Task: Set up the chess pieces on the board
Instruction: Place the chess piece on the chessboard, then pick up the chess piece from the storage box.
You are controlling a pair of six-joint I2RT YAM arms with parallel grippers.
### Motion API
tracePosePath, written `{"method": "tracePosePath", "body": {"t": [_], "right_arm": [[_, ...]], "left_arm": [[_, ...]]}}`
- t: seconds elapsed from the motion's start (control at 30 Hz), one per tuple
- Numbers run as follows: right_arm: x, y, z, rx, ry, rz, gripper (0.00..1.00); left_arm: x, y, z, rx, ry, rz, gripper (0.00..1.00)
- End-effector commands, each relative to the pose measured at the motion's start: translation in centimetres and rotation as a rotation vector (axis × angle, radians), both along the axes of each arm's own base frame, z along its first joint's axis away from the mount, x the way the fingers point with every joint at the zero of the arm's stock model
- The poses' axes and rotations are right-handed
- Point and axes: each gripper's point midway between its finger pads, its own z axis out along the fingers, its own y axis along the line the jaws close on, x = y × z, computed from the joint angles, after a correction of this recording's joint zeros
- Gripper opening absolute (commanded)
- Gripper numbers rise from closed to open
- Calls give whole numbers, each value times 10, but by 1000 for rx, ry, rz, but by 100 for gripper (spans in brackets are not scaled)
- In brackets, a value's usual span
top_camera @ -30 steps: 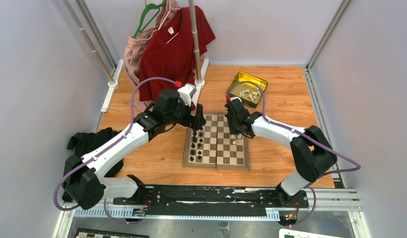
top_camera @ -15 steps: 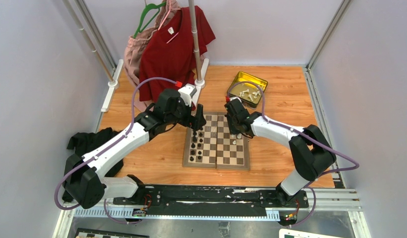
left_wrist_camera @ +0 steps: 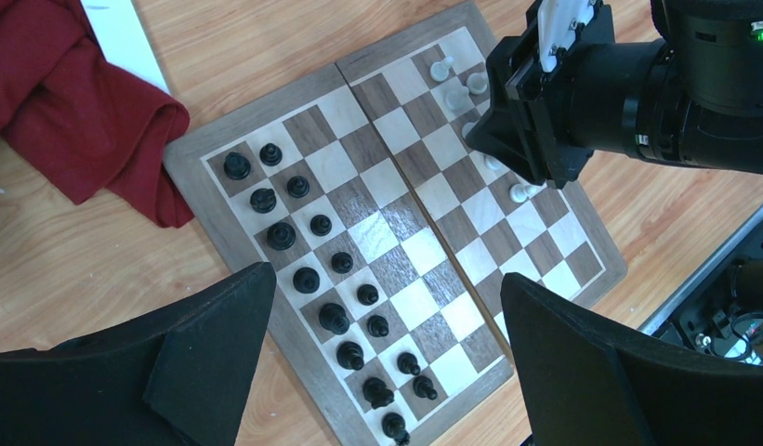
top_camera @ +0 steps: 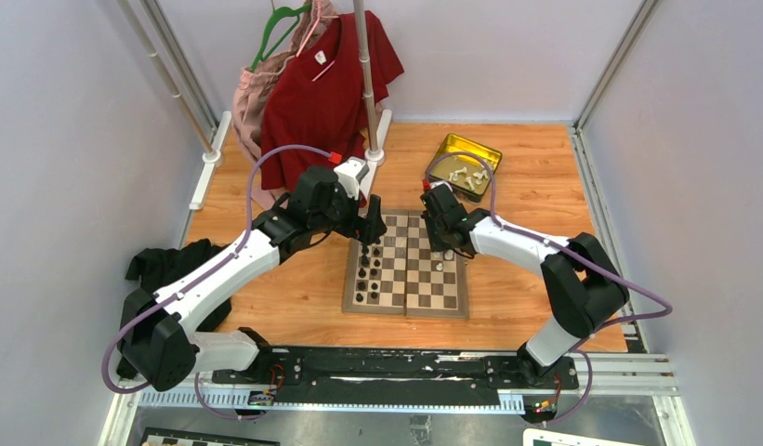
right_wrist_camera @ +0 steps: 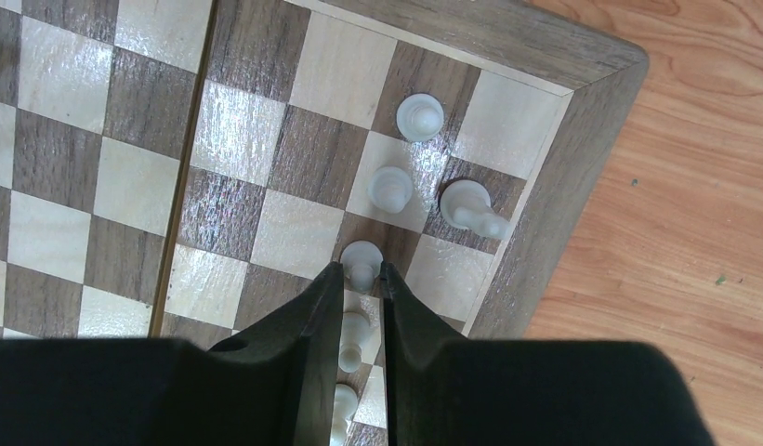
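Judging by the right wrist view, the step in hand was standing a white pawn point(right_wrist_camera: 361, 255) on a dark square in the board's point(right_wrist_camera: 545, 167) second row from its white-side edge, next in line after two pawns point(right_wrist_camera: 389, 186). The right fingers point(right_wrist_camera: 333, 283) flanked its stem closely, barely parted. Whether they pinched it or stood just clear, I could not tell.

Doing this well meant parting only enough to clear the head, then lifting straight up. More white pieces point(right_wrist_camera: 354, 327) stood in the same row under the fingers, and a taller piece point(right_wrist_camera: 468, 209) sat on the board's edge row just beside, so any sideways drift would likely topple something.

The left fingers point(top_camera: 373, 229) gaped wide and empty over the board's opposite side, where black men point(left_wrist_camera: 308, 279) filled two rows. A tin point(top_camera: 464, 153) beyond the board's far corner held further white pieces, so the task looked well short of done.
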Motion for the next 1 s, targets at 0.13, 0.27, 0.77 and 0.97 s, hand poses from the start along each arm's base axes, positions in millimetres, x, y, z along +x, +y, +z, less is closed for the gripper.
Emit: {"method": "tracePosePath", "body": {"t": [0.13,0.27,0.77,0.97], "right_arm": [[7,0,16,5,-22,1,25],[7,1,37,19,-40,2,26],[96,-27,132,34,-248,-154,25],[169,-43,128,5,-267,-229,25]], "left_arm": [[4,-4,11,-25,-41,-16,98],[4,-4,14,-30,-48,-15,98],[8,-6,21,-17,-44,-17,98],[7,-4,16,9,-22,-21,98]]}}
